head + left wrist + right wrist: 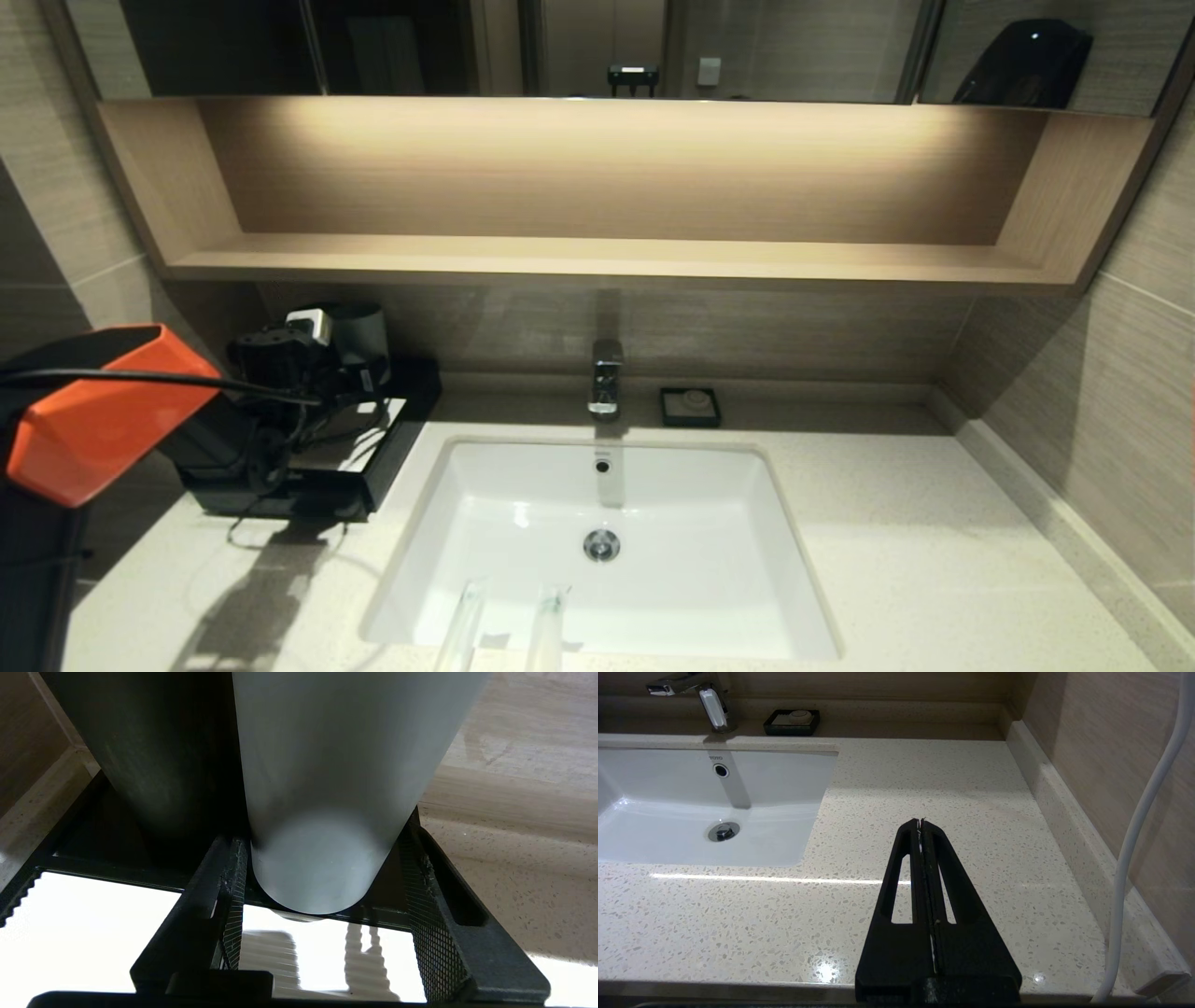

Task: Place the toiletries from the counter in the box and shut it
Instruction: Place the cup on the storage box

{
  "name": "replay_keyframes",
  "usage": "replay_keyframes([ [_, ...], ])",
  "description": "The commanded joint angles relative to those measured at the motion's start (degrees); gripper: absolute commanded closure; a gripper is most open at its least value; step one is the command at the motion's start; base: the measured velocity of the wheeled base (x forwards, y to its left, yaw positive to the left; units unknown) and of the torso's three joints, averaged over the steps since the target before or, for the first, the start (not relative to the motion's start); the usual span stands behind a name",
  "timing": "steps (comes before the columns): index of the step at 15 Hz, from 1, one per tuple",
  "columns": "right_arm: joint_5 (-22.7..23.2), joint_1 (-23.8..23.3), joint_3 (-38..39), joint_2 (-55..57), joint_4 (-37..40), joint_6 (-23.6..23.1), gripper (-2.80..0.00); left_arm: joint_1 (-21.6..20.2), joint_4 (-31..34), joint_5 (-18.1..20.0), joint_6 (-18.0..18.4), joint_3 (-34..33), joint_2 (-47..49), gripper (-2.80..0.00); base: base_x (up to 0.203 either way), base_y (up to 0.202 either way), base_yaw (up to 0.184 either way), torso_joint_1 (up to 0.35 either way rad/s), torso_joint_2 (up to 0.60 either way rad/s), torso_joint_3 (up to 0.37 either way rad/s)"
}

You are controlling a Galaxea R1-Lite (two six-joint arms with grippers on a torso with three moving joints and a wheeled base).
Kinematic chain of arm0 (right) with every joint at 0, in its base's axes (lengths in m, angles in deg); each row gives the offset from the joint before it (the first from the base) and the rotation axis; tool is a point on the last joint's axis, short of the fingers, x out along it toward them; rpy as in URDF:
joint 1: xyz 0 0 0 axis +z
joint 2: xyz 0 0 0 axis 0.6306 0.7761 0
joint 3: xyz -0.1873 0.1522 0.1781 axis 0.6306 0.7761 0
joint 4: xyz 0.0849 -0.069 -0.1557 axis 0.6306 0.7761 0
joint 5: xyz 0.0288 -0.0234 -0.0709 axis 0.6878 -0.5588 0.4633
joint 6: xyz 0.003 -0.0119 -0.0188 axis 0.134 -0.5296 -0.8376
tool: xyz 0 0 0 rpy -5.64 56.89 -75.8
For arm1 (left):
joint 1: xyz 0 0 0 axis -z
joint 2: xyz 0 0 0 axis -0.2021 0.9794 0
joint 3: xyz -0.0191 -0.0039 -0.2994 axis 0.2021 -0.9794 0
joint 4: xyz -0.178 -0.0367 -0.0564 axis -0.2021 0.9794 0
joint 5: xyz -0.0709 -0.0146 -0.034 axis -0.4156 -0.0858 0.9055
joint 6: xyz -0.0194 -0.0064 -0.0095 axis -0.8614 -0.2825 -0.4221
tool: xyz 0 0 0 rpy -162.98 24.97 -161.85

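We see our left claw (322, 905) over the black box (378, 467) at the counter's (934, 560) back left, its fingers spread wide around a grey cup (327, 812). The two toiletry packets (509, 625) lie at the sink's (747, 523) front edge, well apart from it. Our right claw (920, 823) hovers pressed closed over bare counter.

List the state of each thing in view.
Left gripper: around the light grey cup, grip unclear.
Right gripper: shut, empty, above the counter.
Toiletries: lying at the sink front edge, not boxed.
Box: drawer hidden by the left arm.
Faucet: off.
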Motion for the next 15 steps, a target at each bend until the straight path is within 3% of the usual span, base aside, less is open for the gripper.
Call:
replay_keyframes([
  [1,0.0,0.0,0.0,-0.1,0.0,0.0,0.0,0.0,-0.5,0.0,0.0,0.2,0.7,0.0,0.0,0.0,0.0,0.0,0.0,0.0],
  [15,0.0,0.0,0.0,-0.1,0.0,0.0,0.0,0.1,-0.4,-0.9,0.8,2.7,2.3,0.0,0.0,0.0,0.0,0.0,0.0,0.0],
])
